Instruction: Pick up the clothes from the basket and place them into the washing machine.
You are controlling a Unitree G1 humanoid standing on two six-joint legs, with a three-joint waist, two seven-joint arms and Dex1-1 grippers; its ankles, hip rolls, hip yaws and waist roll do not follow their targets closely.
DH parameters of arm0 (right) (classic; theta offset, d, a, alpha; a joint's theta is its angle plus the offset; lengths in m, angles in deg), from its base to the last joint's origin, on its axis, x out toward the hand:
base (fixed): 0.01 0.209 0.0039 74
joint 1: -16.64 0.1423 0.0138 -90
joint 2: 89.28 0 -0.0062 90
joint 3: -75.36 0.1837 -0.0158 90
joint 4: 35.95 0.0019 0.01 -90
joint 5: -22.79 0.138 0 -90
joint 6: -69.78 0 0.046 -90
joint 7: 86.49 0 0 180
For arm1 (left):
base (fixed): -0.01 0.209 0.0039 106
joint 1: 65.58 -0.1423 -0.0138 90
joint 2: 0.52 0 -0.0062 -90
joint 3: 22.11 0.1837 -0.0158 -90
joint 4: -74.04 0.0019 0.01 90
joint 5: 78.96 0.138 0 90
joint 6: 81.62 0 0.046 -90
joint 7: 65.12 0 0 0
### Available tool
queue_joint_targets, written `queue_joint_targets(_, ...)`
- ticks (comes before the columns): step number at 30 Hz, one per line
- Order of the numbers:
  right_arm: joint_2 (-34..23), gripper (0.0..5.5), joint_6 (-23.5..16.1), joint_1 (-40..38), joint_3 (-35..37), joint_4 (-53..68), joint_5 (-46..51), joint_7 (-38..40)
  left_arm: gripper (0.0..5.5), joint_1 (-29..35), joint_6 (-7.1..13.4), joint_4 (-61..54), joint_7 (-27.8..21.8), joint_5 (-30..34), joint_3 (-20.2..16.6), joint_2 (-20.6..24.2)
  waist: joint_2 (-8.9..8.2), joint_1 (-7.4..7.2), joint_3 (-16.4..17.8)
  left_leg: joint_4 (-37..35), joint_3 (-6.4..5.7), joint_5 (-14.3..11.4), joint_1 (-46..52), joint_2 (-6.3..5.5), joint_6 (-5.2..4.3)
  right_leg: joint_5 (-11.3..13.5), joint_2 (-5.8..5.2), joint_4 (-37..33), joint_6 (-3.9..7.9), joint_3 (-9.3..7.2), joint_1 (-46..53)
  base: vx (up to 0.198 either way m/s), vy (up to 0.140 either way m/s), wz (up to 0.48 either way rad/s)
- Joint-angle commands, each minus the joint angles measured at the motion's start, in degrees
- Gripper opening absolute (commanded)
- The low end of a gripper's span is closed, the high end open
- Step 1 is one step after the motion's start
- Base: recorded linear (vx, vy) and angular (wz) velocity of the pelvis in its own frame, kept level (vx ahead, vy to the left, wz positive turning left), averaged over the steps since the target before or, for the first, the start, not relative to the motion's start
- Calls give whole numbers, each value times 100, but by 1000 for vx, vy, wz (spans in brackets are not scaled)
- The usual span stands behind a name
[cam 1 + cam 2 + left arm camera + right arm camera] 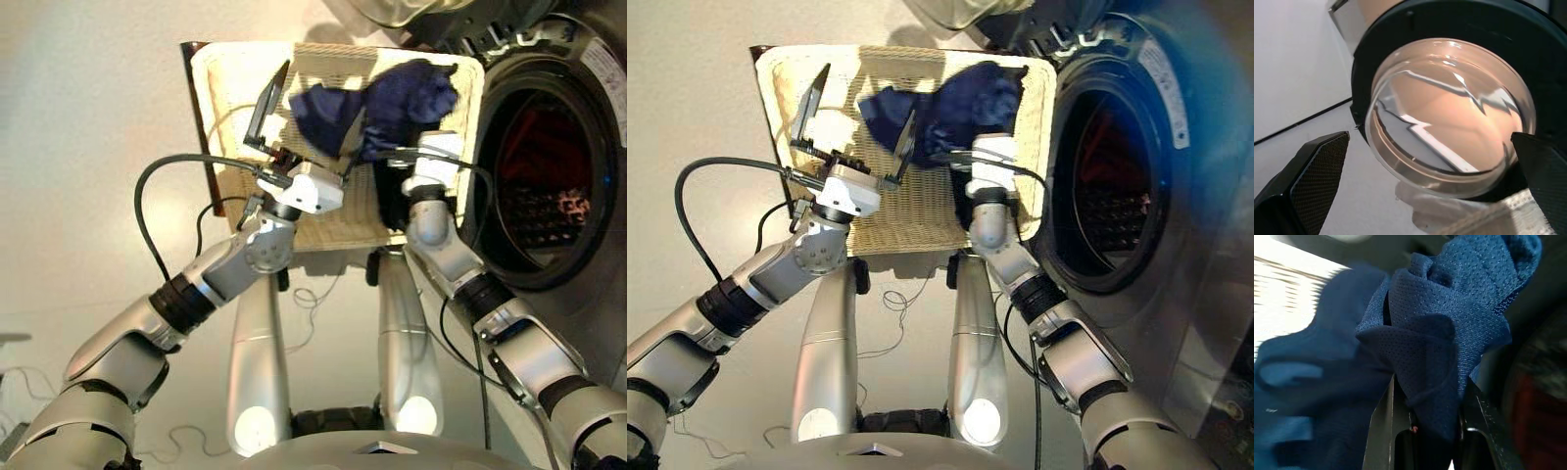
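Observation:
The cream-white basket stands ahead of me, left of the washing machine. My right gripper is shut on the navy blue garment and holds it bunched above the basket's right half, close to the open drum. The cloth hides its fingers in the eye views. A coral-red garment lies inside the drum. A dark cloth shows in the basket beside my right wrist. My left gripper is open and empty over the basket's left half, pointing towards the glass door.
The round porthole door is swung open above the basket's far edge. A dark brown frame runs along the basket's left side. Black cables loop from my left arm, and a thin cord lies on the pale floor below.

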Motion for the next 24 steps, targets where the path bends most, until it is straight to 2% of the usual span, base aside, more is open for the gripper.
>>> queue_joint_targets(1,-379,0,-434,216,507,-69,699,378,550,-98,436,-1034,-23,-242,-123,-59,570,-81,-80,-527,142,426,86,-48,-82,-204,67,49,92,20,66,0,0,0)
queue_joint_targets(7,-345,0,-576,259,1032,-660,1255,627,550,-216,404,-1220,-70,-426,-271,30,664,-45,-80,-500,139,400,52,-70,-75,-220,48,63,92,21,32,0,0,0)
queue_joint_targets(13,-487,0,-804,560,1737,-1056,1705,1230,550,-147,519,-1311,-22,-700,-447,52,733,-28,-80,-352,96,303,-15,-113,-62,-295,38,184,94,89,-31,0,0,0)
queue_joint_targets(17,-765,0,-1068,882,2318,-1484,2563,1486,550,-96,599,-1463,-29,-1102,-575,44,797,-11,-80,-106,16,243,-212,-166,-56,-395,35,455,77,146,-218,0,0,0)
queue_joint_targets(18,-817,0,-1208,939,2516,-1577,2864,1557,550,-124,611,-1501,-2,-1190,-616,35,817,-9,-80,-19,6,158,-214,-178,-63,-478,30,568,74,171,-233,-46,-6,190)
queue_joint_targets(22,-1020,0,-1445,1157,2784,-1775,3747,1493,550,-137,599,-1613,20,-1489,-744,66,847,4,-80,311,-37,77,-532,-206,-51,-594,43,962,18,222,-557,-39,-2,197)
queue_joint_targets(23,-993,0,-1560,1048,2832,-1704,3864,1464,550,-486,646,-1592,89,-1353,-721,-148,814,-4,-80,412,-45,61,-621,-200,-58,-618,59,1057,3,221,-654,0,0,0)
queue_joint_targets(24,-928,0,-1514,1023,2882,-1823,3980,1478,550,-468,424,-1225,322,-1089,-563,-266,767,-65,-80,529,-72,-42,-619,-178,-60,-713,78,1180,-2,232,-644,0,0,0)
